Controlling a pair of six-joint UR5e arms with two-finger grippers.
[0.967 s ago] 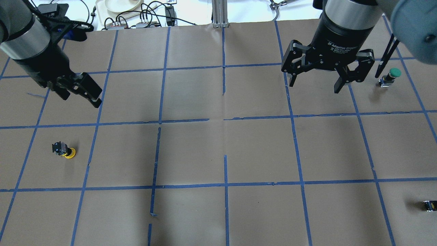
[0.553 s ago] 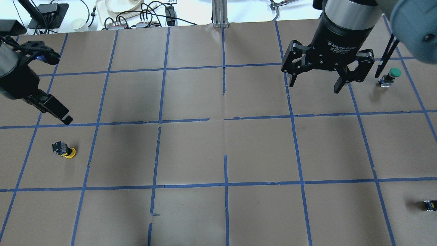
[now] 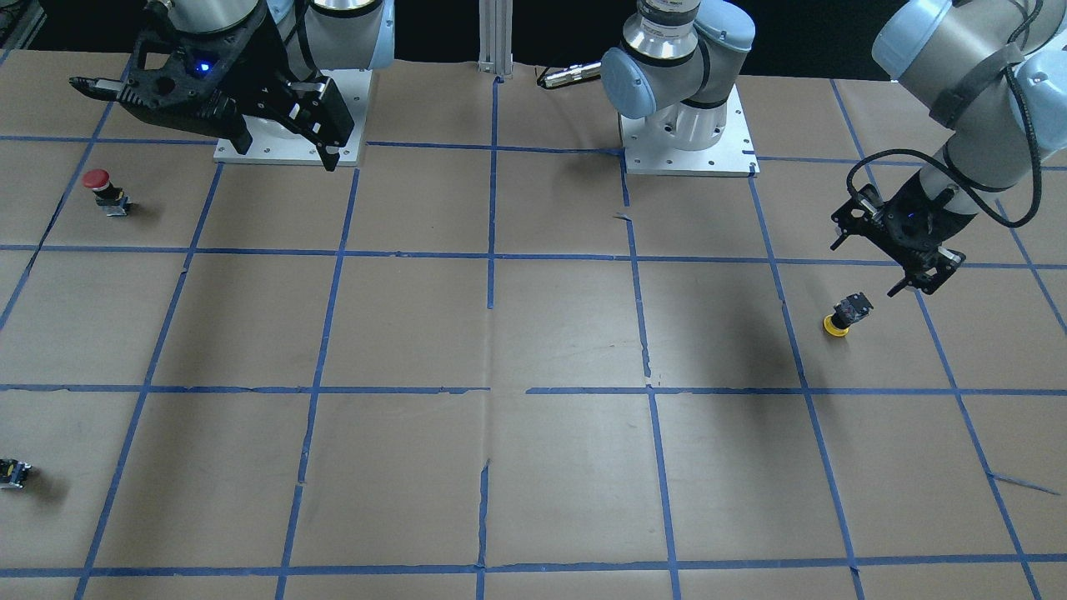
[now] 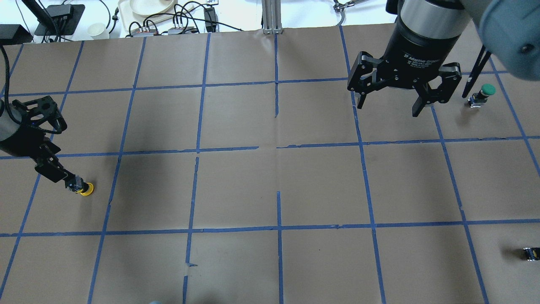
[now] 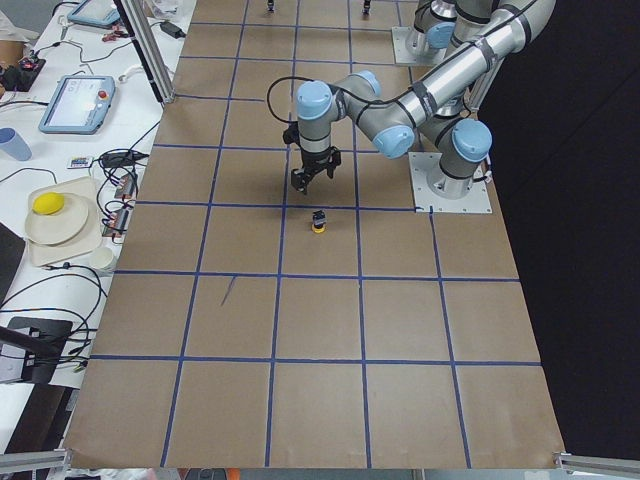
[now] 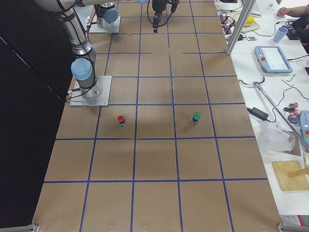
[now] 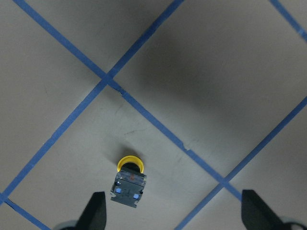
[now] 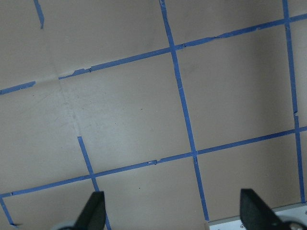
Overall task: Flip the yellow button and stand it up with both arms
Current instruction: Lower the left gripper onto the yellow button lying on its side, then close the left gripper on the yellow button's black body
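Note:
The yellow button [image 4: 85, 189] rests cap down on the paper at the table's left, with its black body [image 7: 128, 188] pointing up and leaning. It also shows in the front view [image 3: 836, 324] and the left side view [image 5: 318, 223]. My left gripper [image 4: 59, 171] is open and empty. It hovers well above and beside the button without touching it. In the left wrist view the button lies between the fingers [image 7: 96, 211], nearer one of them. My right gripper [image 4: 387, 109] is open and empty, held high over the back right of the table.
A green-capped button [image 4: 485, 93] stands at the back right. A red-capped button [image 3: 100, 185] stands near the right arm's base plate [image 3: 283, 150]. Its black body shows at the front right edge of the top view. Cables and dishes [image 4: 147, 12] lie beyond the far edge.
My left gripper has come down and forward from the back left and now hovers well above the yellow button. The button and the right arm have hardly moved.

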